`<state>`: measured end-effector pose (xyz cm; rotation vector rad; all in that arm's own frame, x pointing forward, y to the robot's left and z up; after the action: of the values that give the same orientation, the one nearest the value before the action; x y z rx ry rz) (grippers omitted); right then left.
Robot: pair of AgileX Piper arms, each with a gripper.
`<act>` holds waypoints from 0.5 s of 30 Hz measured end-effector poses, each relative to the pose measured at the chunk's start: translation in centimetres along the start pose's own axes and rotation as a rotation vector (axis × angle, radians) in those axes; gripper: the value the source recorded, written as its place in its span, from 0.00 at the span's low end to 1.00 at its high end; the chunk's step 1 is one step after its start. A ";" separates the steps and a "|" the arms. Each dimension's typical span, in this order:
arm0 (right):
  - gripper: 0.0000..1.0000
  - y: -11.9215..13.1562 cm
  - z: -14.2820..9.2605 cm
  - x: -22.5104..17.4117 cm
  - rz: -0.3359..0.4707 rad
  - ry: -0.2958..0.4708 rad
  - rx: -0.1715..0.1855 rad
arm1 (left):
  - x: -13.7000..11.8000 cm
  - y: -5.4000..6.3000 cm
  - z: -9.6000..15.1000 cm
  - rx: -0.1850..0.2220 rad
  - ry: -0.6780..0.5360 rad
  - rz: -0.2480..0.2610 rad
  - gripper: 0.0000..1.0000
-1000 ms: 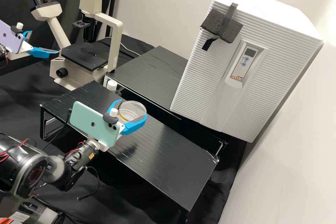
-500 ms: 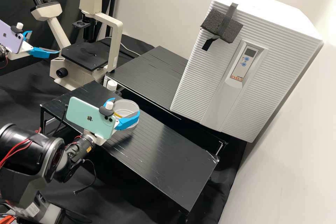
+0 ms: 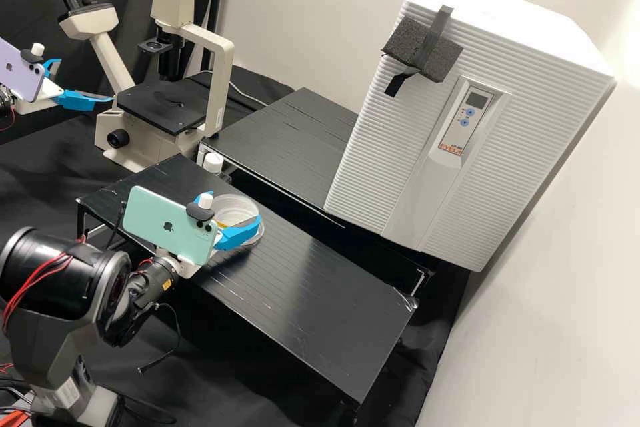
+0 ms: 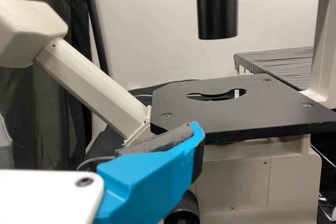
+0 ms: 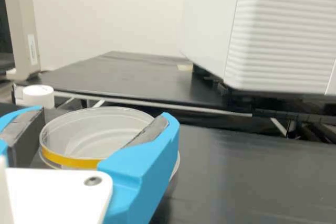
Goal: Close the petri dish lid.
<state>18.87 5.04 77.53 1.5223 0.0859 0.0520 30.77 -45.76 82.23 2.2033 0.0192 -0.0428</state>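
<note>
Right jaws are gripping the lid (image 5: 73,160) over the dish (image 5: 175,166) on the counter (image 3: 333,307) — closing well is meaning centring it, lowering it level, then releasing — left jaws are gaping, empty.

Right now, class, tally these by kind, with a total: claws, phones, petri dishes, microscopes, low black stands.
Claws: 2 (left claw, right claw)
Phones: 2 (mint phone, lilac phone)
Petri dish: 1
Microscope: 1
Black stands: 2 (front stand, rear stand)
Total: 8
</note>
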 end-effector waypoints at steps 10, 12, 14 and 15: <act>0.00 0.3 0.5 0.1 0.022 -0.023 -0.012 | 0.0 0.0 0.0 0.000 0.000 0.000 1.00; 0.00 0.3 0.6 0.2 0.025 -0.026 -0.014 | 0.0 0.0 0.0 0.000 0.000 0.000 1.00; 0.00 0.4 0.6 0.2 0.027 -0.027 -0.016 | 0.0 0.0 0.0 0.000 0.000 0.000 1.00; 0.00 0.4 0.6 0.2 0.026 -0.026 -0.017 | 0.0 0.0 0.0 0.000 0.000 0.000 1.00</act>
<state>19.12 4.46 77.96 1.5070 0.0446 0.0538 30.77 -45.76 82.23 2.2033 0.0192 -0.0428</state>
